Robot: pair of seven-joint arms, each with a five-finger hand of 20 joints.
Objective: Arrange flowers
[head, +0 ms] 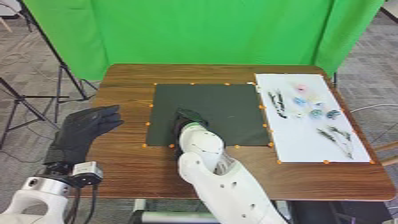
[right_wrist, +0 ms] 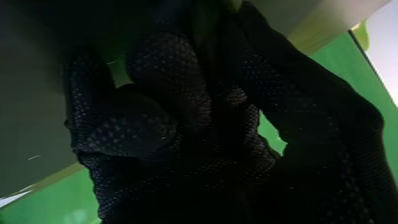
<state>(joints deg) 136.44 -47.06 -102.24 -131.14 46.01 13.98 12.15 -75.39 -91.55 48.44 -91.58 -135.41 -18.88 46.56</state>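
Right of the right hand [head: 185, 120], whose grip I cannot tell, slender green sprigs [head: 330, 136] lie lengthwise on white rectangular sheeting [head: 296, 145].

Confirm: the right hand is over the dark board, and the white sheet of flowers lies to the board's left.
Wrong side: the head view shows the white sheet of flowers to the dark board's right. The right hand is over the board.

Room to pass over the dark mat [head: 235, 110], right of the right hand [head: 190, 119].
The way reaches the white sheet [head: 293, 142], where sprigs [head: 337, 137] and flowers [head: 333, 114] obstruct; the right arm [head: 233, 187] bars the near side, the left hand [head: 82, 131] the table's [head: 213, 74] left.
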